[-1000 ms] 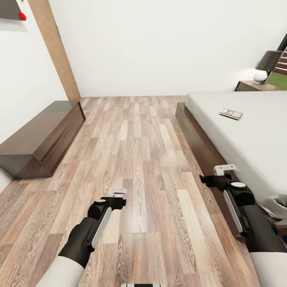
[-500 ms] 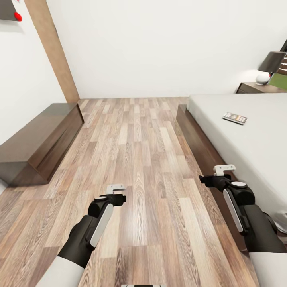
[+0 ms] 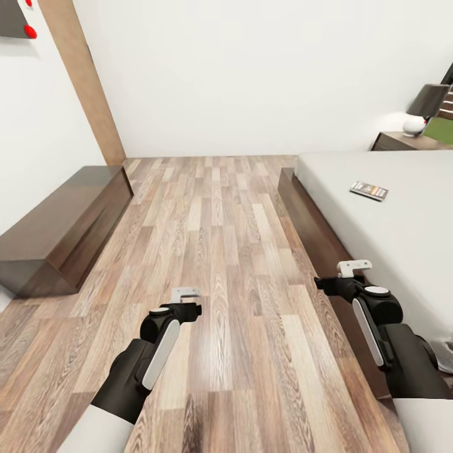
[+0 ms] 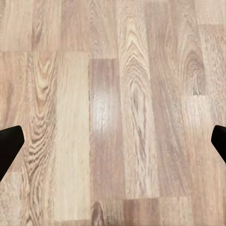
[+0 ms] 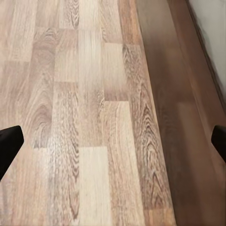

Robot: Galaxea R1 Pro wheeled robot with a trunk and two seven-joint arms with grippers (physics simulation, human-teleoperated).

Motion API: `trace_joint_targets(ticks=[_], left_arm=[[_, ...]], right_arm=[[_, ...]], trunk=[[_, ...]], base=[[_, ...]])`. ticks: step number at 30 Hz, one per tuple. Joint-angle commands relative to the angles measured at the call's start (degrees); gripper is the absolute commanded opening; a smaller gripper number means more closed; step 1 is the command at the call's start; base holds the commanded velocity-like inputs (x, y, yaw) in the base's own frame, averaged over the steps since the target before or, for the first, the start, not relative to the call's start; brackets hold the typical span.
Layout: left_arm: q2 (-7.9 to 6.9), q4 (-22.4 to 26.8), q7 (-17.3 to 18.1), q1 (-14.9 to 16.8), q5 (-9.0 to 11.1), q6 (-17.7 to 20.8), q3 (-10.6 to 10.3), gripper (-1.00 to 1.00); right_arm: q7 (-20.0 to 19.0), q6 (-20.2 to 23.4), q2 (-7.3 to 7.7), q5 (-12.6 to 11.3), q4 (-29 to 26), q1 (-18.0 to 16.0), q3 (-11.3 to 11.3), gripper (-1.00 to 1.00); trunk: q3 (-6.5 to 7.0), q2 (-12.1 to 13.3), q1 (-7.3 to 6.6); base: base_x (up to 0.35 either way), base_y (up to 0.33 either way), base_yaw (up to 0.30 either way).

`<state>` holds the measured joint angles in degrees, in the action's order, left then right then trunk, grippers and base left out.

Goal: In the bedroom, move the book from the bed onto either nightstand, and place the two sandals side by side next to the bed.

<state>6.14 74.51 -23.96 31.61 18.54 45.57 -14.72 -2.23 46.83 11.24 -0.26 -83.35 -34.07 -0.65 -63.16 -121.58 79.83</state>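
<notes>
A: Where is the book [image 3: 369,190] seen?
B: It is seen lying flat on the light-grey mattress of the bed [image 3: 402,226], at the right of the head view, well apart from both arms. A nightstand [image 3: 409,141] is seen beyond the bed's far end, with a lamp [image 3: 423,107] on it.

A: How are the grippers held?
B: The left gripper [image 3: 185,293] is held above the wood-plank floor [image 3: 220,251], and nothing is gripped. In the left wrist view its dark fingertips [image 4: 9,146] are seen at opposite edges, spread wide over bare planks. The right gripper [image 3: 353,268] is held over the bed's dark wooden frame [image 3: 314,233]; its fingertips [image 5: 8,141] are likewise spread wide, nothing between them.

A: What else is shown?
B: A low dark cabinet [image 3: 60,229] is seen against the left wall, with a brown door [image 3: 85,82] beyond it.
</notes>
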Motion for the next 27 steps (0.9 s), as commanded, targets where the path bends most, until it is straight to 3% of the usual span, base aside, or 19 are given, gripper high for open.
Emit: trace_joint_targets(ticks=[1,8,13,27], left_arm=[[-0.02,0.04,-0.56,0.03,0.61,0.13,0.01,1.00],[-0.11,-0.05,-0.55,0.03,3.72,1.70,-0.10,1.00],[-0.22,0.23,-0.56,0.03,3.99,2.15,-0.46,1.00],[-0.34,0.29,-0.64,0.03,3.79,2.23,-0.57,1.00]], right_arm=[[-0.23,0.27,0.01,0.00,-0.06,-0.03,-0.05,1.00],[-0.23,0.27,0.01,0.00,-0.06,-0.03,-0.05,1.00],[-0.23,0.27,0.01,0.00,-0.09,-0.03,-0.05,1.00],[-0.23,0.27,-0.02,0.00,-0.15,-0.03,-0.05,1.00]], trunk=[[0.14,0.40,-0.23],[1.40,3.21,-1.77],[2.29,5.21,-2.87],[4.81,10.83,-5.94]], base=[[0.000,0.000,0.000],[0.001,0.000,0.000],[0.169,0.000,0.000],[0.323,0.000,0.000]])
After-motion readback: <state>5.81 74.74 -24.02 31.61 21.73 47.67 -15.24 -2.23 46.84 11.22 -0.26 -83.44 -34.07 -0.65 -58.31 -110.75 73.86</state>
